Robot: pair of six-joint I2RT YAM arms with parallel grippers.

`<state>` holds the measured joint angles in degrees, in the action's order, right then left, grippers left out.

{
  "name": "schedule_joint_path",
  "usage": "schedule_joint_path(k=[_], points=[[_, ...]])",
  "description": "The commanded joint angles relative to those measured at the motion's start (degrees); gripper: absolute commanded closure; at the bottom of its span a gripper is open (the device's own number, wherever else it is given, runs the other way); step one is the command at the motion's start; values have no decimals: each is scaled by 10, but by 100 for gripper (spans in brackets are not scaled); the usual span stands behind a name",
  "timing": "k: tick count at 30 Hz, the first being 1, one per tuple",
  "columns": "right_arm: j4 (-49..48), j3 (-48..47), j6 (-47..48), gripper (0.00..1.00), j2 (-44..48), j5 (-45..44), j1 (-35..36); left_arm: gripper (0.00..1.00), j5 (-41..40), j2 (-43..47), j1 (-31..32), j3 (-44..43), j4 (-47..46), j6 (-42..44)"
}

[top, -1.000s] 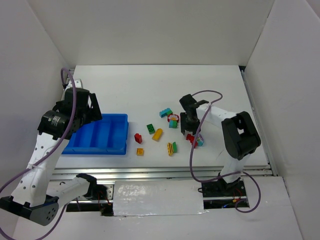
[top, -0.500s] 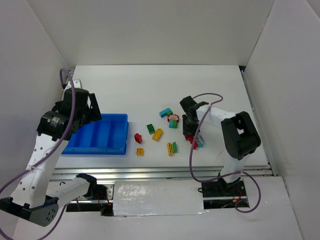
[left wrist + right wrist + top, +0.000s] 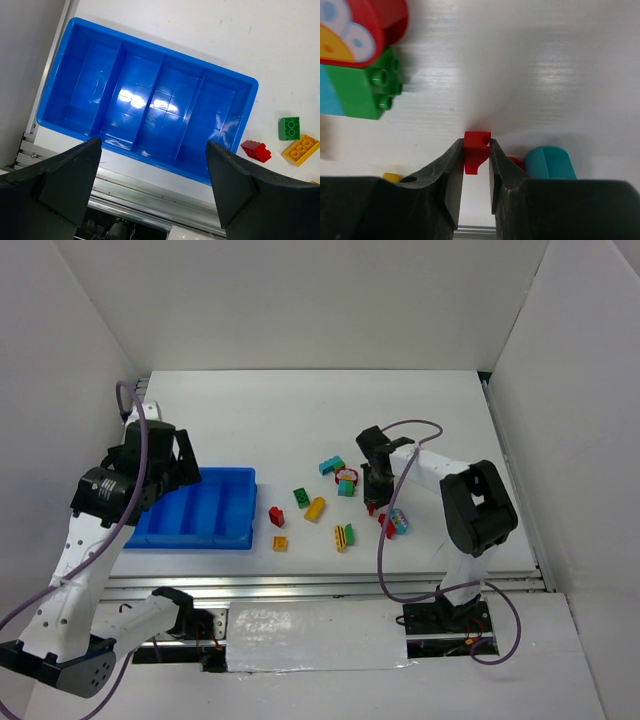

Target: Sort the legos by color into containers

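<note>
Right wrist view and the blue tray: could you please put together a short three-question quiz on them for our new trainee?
1. True or false: at least one lego already lies in the blue tray.
2. Which colour is the brick clamped between the fingers of the right gripper? A green, B red, C yellow.
3. Fill in the gap: the tray is divided into ___ long compartments.

Key: 1 false, every compartment is bare. 2 B, red. 3 four.
</note>
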<state>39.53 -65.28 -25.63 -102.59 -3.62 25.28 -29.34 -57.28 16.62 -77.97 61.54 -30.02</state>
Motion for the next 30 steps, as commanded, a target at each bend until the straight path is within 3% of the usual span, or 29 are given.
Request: schedule_joint_path(k=[1,7,10,17,22,30], points=[[20,-51,-1,100,25,-9,13,2,-11,8,3,2,2,0],[56,-137,-26,100,80,-21,74,2,-24,8,3,-7,9,-12],[-2,-174,-54,100,79,26,140,1,-43,9,3,-8,15,-42],[-182,-245,-176,100,6,116,241,0,-73,-6,3,-47,46,-96],[-272,-281,-236,100,-63,105,274,0,-66,-15,3,-67,47,-106],[-241,-387,-222,94,-178,83,298,0,-59,-13,3,-72,47,-95]])
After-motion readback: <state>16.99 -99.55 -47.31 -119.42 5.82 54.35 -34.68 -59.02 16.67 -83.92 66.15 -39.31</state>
